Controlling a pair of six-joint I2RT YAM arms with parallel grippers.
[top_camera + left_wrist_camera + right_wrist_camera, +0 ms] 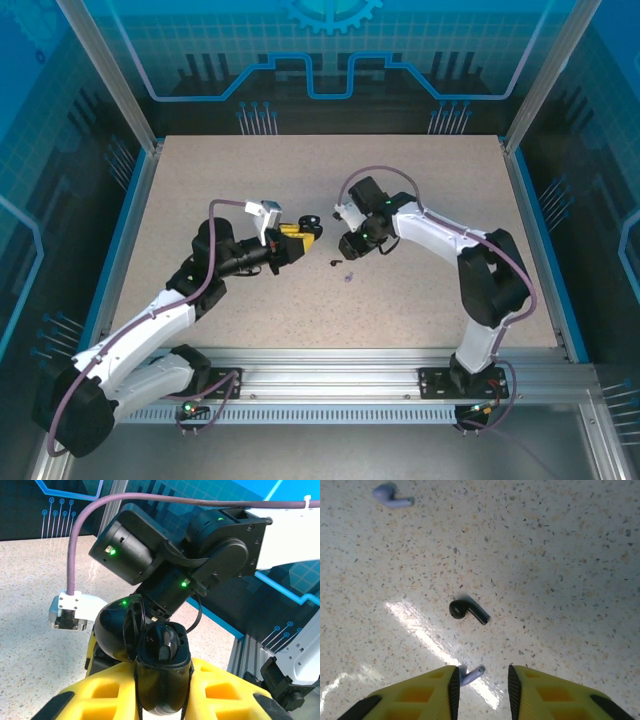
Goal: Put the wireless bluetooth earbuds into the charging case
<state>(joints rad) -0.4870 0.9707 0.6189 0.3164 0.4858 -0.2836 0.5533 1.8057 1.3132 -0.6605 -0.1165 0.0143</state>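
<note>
We are at the pick-up step. Our right gripper (pixel 481 680) hangs low over the table (pixel 570 555), jaws narrowly apart and still above a lavender earbud (pixel 472 674) (not pinched yet, we judge). A black earbud (pixel 468 611) lies near it. To the left, the left gripper (pixel 162 697) clamps the open charging case (pixel 162 655). Next we need a gentle pinch, a lift, and a carry left.

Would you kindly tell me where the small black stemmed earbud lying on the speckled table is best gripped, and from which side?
Probably across the straight stem of the small black stemmed earbud, coming from directly above. It lies flat, apart from other things, and the rounded bulb would likely slip.
</note>
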